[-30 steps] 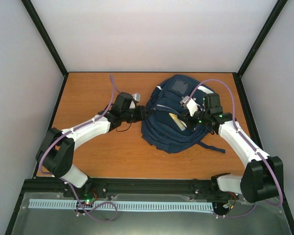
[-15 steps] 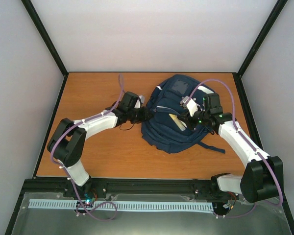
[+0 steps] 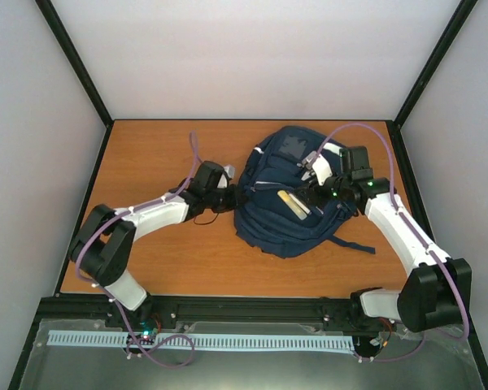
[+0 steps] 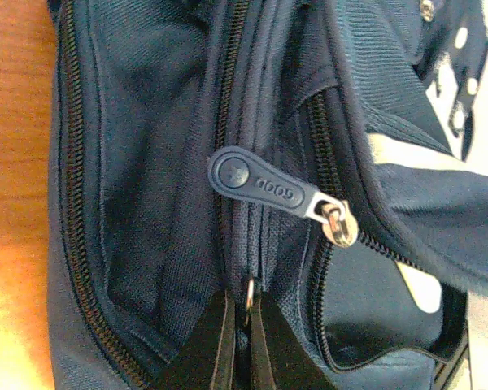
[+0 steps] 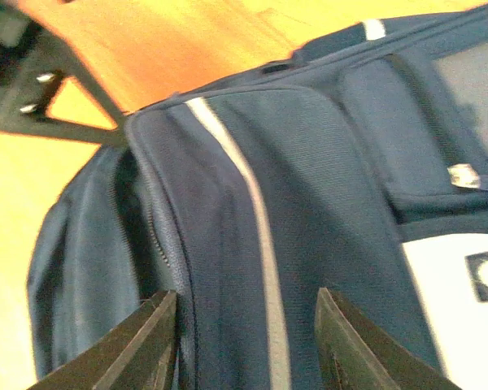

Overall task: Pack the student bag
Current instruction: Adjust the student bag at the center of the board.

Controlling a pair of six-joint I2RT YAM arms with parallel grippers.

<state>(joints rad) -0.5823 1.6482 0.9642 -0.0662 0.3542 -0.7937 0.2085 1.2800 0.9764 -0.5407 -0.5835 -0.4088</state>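
We see the student bag [image 3: 268, 223] lying on the counter [image 3: 171, 264], right of centre, between both arms. Left claw [image 4: 242, 313] pressed together, pinching a small metal zipper ring [image 4: 248, 289] at the bag's left side. Right claw [image 5: 244, 299] spread, straddling the bag's white stripe [image 5: 252, 211].
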